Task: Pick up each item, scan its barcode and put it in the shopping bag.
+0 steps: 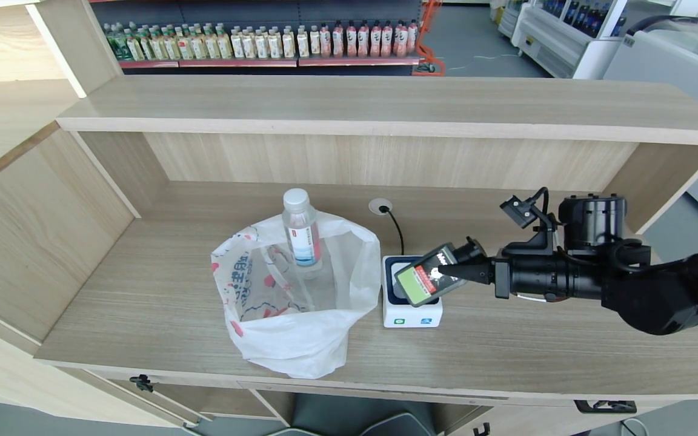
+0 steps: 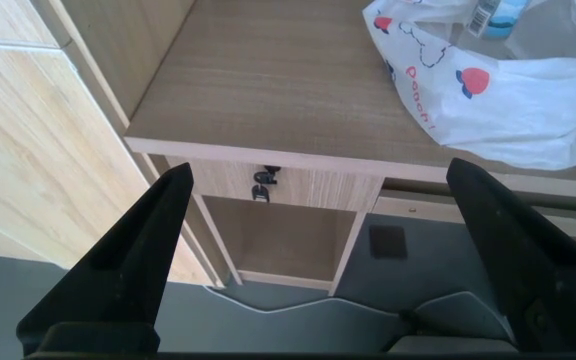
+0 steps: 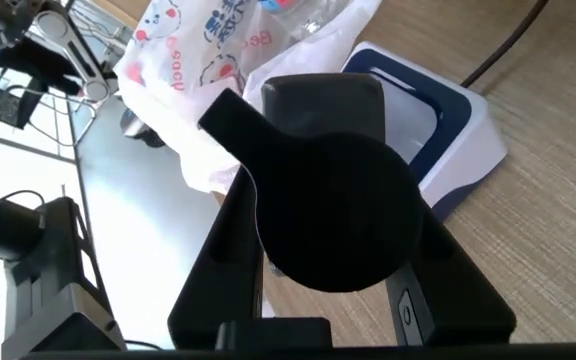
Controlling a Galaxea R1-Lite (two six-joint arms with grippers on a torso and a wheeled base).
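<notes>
Bottle [image 1: 423,283], green and red label facing up: right of centre in the head view, tilted, held in the air over the scanner [image 1: 412,315]. My right gripper [image 1: 446,272] comes in from the right edge and is clamped on the bottle; one dark finger lies across its label. From my right wrist the bottle [image 3: 328,95] shows as a dark block past its round black pump top, with the scanner's blue and white body [image 3: 458,130] just beyond it.

Scanner: small white box, dark-rimmed light window on top, standing on the counter [image 1: 506,345] directly under the bottle. A black cable [image 1: 396,230] runs from it back to a round port in the counter.

Shopping bag [image 1: 300,339]: white plastic with red and blue print, centre of frame, just left of the scanner, mouth open. A clear water bottle [image 1: 302,233] stands upright inside it, white cap above the rim.

My left gripper [image 2: 318,178]: jaws wide apart, holding nothing, low in front of the counter's near edge. The bag [image 2: 508,110] lies on the counter above it. A small black lock [image 2: 265,185] sits on the panel under the edge.
</notes>
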